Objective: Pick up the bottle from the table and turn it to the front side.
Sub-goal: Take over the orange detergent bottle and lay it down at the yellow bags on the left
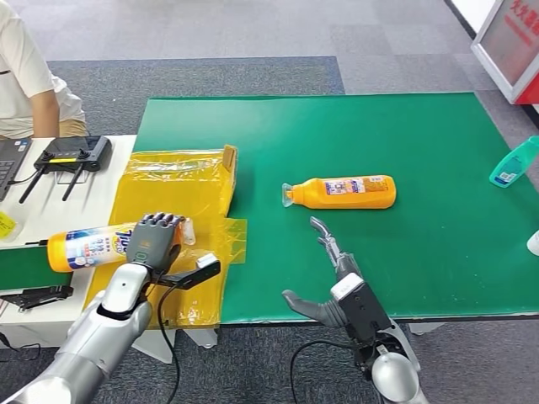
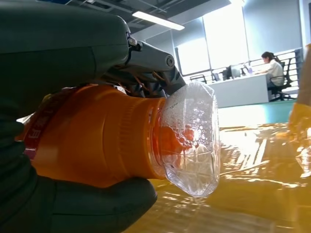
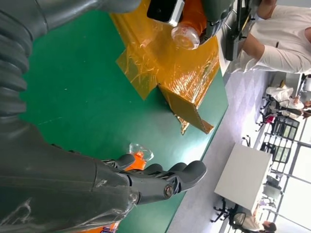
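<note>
My left hand (image 1: 156,240) grips an orange bottle (image 1: 89,247) lying sideways above the yellow sheet, its white label facing up. In the left wrist view the fingers (image 2: 59,43) and thumb wrap the orange body (image 2: 95,136), and the clear cap (image 2: 190,141) sticks out past them. A second orange bottle (image 1: 346,192) lies on the green mat (image 1: 445,252), clear cap to the left. My right hand (image 1: 324,269) hovers just in front of it, fingers spread and empty. The right wrist view shows that hand (image 3: 110,179) with the bottle's cap (image 3: 141,154) beyond its fingers.
Yellow film over cardboard (image 1: 184,181) covers the mat's left end. A teal bottle (image 1: 514,162) lies at the far right edge. On the white table to the left sit a black controller (image 1: 73,154) and a laptop (image 1: 9,160), with a person (image 1: 25,76) behind.
</note>
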`<act>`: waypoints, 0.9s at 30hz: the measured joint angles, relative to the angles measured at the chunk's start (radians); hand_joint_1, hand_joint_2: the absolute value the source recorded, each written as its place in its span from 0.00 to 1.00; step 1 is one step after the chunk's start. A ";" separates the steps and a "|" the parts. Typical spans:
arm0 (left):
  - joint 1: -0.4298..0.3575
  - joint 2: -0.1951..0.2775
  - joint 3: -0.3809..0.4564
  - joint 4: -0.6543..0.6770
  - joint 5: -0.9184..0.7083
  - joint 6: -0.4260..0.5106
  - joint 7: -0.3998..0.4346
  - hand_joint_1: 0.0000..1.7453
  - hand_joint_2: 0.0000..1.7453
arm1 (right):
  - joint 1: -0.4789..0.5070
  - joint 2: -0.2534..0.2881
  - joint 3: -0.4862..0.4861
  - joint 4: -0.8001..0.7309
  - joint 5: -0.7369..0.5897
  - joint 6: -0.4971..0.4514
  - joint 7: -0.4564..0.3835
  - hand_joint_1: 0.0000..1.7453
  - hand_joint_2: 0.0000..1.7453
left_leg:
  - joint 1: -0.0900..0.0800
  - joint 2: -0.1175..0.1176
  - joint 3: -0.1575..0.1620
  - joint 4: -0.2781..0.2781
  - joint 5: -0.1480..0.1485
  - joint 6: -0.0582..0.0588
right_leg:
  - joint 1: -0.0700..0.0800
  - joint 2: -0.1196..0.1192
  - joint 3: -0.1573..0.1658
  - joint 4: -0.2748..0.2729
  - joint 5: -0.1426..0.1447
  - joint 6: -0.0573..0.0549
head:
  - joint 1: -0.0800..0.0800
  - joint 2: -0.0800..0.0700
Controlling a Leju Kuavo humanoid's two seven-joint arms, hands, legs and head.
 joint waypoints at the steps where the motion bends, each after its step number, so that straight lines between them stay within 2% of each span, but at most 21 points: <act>1: -0.001 -0.004 0.000 0.000 0.000 0.000 -0.001 1.00 1.00 | 0.000 0.000 0.000 0.000 0.000 0.000 0.000 0.00 1.00 | 0.000 0.000 0.000 0.000 0.000 0.000 | 0.000 0.000 0.000 0.000 0.000 0.000 | 0.000 0.000; 11: -0.003 -0.029 -0.006 -0.001 -0.001 0.002 -0.023 1.00 1.00 | -0.001 0.001 0.000 0.000 0.000 0.003 0.000 0.00 1.00 | 0.000 0.000 0.000 0.000 0.000 0.000 | 0.000 0.000 0.000 0.000 0.000 0.000 | 0.000 0.000; 27: -0.014 -0.135 -0.117 -0.001 -0.002 0.008 -0.072 1.00 1.00 | -0.014 0.004 0.000 0.009 -0.002 0.008 -0.003 0.00 1.00 | 0.000 0.000 0.000 0.000 0.000 0.000 | -0.001 0.000 0.000 0.000 0.000 0.000 | 0.000 0.000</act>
